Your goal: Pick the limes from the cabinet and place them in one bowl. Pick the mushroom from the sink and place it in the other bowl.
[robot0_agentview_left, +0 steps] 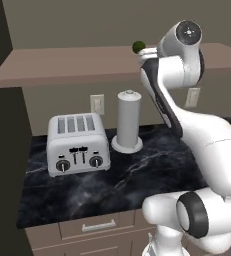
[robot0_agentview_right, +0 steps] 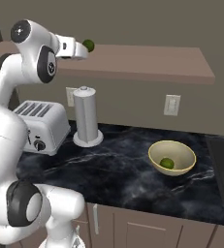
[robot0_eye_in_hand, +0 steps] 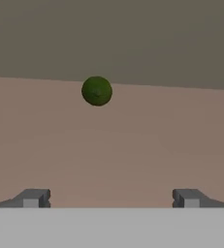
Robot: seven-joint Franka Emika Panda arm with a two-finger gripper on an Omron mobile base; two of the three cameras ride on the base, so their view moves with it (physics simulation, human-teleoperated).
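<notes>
1. Hand view: we see our gripper (robot0_eye_in_hand: 111, 197) with its two dark finger tips spread wide and nothing between them, pointing at a small dark green round lime (robot0_eye_in_hand: 96, 90) that sits ahead of it on the long flat reddish-brown wooden cabinet shelf (robot0_eye_in_hand: 133, 145).
2. That lime is apart from the finger tips, near the back edge of the shelf where it meets the grey-brown wall.
3. In the right base view, the same lime (robot0_agentview_right: 88, 45) rests on the shelf (robot0_agentview_right: 147, 60), just beyond the end of our white arm.
4. In the left base view it shows as a green ball (robot0_agentview_left: 138, 47) on the shelf (robot0_agentview_left: 62, 65), partly behind the arm.
5. A second dark green lime (robot0_agentview_right: 167, 163) lies inside the round shallow pale yellow-cream bowl (robot0_agentview_right: 181, 151), which stands on the black marbled counter (robot0_agentview_right: 123, 169) (well to the right of the arm in that view).
6. On the counter we also see a silver four-slot toaster (robot0_agentview_left: 78, 144) and, just beside it, a tall grey paper towel holder (robot0_agentview_left: 127, 121) on a round base.
</notes>
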